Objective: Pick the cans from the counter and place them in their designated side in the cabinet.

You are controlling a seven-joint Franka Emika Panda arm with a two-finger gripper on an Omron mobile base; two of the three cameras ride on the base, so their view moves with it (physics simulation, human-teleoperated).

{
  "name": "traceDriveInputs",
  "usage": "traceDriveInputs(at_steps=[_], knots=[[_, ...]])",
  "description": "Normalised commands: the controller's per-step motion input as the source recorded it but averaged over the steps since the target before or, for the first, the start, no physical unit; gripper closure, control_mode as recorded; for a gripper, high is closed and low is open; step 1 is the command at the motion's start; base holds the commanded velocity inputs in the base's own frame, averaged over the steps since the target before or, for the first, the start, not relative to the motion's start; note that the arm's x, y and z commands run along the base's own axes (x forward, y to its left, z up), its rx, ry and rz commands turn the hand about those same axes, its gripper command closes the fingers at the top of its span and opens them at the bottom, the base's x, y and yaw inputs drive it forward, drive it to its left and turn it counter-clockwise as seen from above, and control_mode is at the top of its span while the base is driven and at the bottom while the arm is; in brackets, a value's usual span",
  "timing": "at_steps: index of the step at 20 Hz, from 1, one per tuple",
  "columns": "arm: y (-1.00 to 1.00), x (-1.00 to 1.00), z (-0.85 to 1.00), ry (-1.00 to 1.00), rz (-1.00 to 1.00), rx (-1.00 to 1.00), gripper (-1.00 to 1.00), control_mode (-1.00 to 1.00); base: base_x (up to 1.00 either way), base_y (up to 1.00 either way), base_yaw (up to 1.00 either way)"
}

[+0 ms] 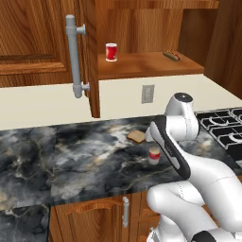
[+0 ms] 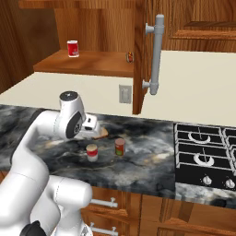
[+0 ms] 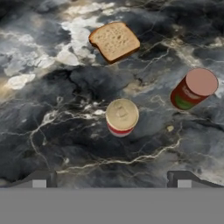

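Observation:
Two cans stand upright on the dark marbled counter [image 3: 61, 131]. The cream can with a red band [image 3: 122, 117] is almost centred below my gripper [image 3: 111, 180]. The red can with a green label [image 3: 192, 89] stands a little to its right. My gripper hangs above them, open, with nothing between its fingertips [image 3: 40, 180]. From the base I see the cream can [image 2: 92, 152] and the red can [image 2: 120, 147] in front of my hand [image 2: 90, 125]. In the left base view my arm hides the red can. The cabinet [image 1: 142, 66] is open above the counter [image 1: 71, 156].
A bread slice [image 3: 115, 40] lies just beyond the cans. A bright red can [image 1: 111, 52] and a small hot dog [image 1: 171, 56] sit on the cabinet shelf. The open door with its grey bar handle [image 1: 73, 56] juts out. A stove [image 2: 203, 152] lies to the right.

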Motion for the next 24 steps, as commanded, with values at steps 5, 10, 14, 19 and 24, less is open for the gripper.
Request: traceDriveInputs(at_steps=[5, 10, 14, 19, 24], knots=[[0.0, 0.18, -0.17, 0.0, 0.03, 0.0, -1.0, -1.0, 0.0, 0.0, 0.0], [-0.04, 0.14, -0.2, 0.0, 0.03, 0.0, -1.0, -1.0, 0.0, 0.0, 0.0], [-0.04, 0.12, -0.21, 0.0, 0.03, 0.0, -1.0, -1.0, 0.0, 0.0, 0.0], [-0.01, 0.15, -0.22, 0.0, 0.02, 0.0, -1.0, -1.0, 0.0, 0.0, 0.0], [0.0, 0.19, -0.21, 0.02, 0.01, 0.0, -1.0, -1.0, 0.0, 0.0, 0.0]])
